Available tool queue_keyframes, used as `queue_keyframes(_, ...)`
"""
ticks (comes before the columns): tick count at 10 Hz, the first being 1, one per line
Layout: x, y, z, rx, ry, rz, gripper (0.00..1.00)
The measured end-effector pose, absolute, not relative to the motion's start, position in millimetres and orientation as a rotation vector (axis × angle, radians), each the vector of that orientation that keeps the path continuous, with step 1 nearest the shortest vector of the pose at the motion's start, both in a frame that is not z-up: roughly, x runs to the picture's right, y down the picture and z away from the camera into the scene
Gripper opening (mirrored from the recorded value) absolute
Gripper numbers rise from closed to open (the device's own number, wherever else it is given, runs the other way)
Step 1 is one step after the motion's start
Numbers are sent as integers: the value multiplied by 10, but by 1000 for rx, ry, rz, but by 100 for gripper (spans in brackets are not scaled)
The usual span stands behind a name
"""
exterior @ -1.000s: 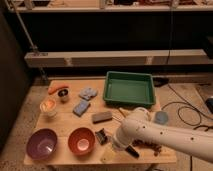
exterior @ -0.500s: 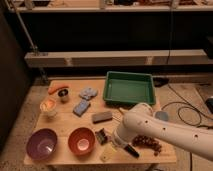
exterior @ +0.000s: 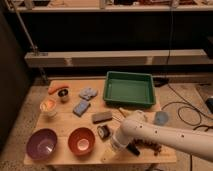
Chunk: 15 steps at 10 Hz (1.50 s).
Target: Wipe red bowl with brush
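Brush (exterior: 133, 149) half hidden beneath tool (exterior: 119, 143)

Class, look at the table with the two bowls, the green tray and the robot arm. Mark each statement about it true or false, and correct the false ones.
1. In the picture, the red bowl stands to the right of the purple bowl, both near the table's front edge. True.
2. A sponge lies inside the green tray. False: the blue-grey sponges lie on the table, beside the tray.
3. The robot's hand is over the red bowl. False: it is low over the table beside that bowl, on the side away from the purple bowl.
4. The brush lies on the table near the front edge, close to the hand, not in a bowl. True.
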<state>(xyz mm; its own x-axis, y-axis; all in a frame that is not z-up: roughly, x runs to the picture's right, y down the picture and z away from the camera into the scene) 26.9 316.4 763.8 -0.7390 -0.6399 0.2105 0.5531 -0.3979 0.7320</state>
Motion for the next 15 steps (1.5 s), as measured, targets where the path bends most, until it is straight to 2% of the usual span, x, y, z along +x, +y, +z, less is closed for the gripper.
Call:
queue_keyframes(10, 314, 3097, 7545, 128, -1080, -2156, 80)
queue_keyframes(13, 332, 2860, 7253, 123, -1082, -2154, 80)
queue_keyframes(15, 331, 2553, 6912, 126, -1078, -2154, 80)
